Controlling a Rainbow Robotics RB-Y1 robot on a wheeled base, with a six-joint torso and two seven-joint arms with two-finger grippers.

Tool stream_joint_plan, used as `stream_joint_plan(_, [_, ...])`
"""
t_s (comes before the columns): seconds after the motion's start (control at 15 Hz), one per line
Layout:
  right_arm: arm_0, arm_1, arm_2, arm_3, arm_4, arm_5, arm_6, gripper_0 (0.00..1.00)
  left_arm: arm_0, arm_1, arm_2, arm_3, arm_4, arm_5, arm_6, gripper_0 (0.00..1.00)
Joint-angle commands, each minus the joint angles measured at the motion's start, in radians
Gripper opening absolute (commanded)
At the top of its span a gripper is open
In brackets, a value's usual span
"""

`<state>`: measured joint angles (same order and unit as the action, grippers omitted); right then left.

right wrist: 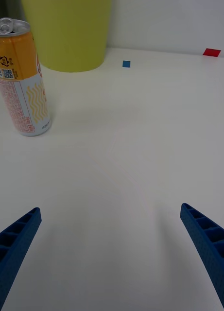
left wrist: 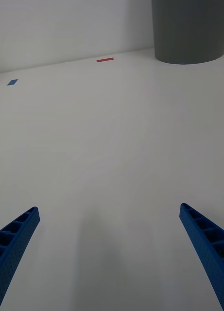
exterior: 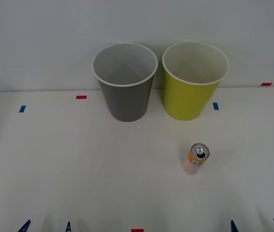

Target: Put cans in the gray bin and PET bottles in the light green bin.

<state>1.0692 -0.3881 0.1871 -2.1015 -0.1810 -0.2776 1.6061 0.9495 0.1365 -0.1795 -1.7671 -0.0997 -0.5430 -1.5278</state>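
Observation:
A small can (exterior: 197,158), orange above and pale pink below with a silver pull-tab top, stands upright on the white table, right of centre. Behind it stands the light green bin (exterior: 188,99), and the gray bin (exterior: 126,101) is beside that on its left; both show pale insides with nothing visible in them. My right gripper (exterior: 256,225) is open at the near edge, right of the can; its wrist view shows the can (right wrist: 22,77) ahead and the light green bin (right wrist: 68,34) beyond. My left gripper (exterior: 46,226) is open at the near left, the gray bin (left wrist: 189,29) far ahead. PET bottles are out of view.
Small tape marks dot the table: red (exterior: 81,97) and blue (exterior: 22,108) on the left, blue (exterior: 216,106) and red (exterior: 266,84) on the right, red (exterior: 137,230) at the near edge. A white wall rises right behind the bins.

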Motion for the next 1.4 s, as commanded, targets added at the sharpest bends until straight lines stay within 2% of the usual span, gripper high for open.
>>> stream_joint_plan(0.07, [0.000,0.000,0.000,0.000,0.000,0.000,0.000,1.00,0.000,0.000,0.000,0.000,0.000,0.000,0.000,1.00])
stream_joint_plan(1.4, [0.000,0.000,0.000,0.000,0.000,0.000,0.000,1.00,0.000,0.000,0.000,0.000,0.000,0.000,0.000,1.00])
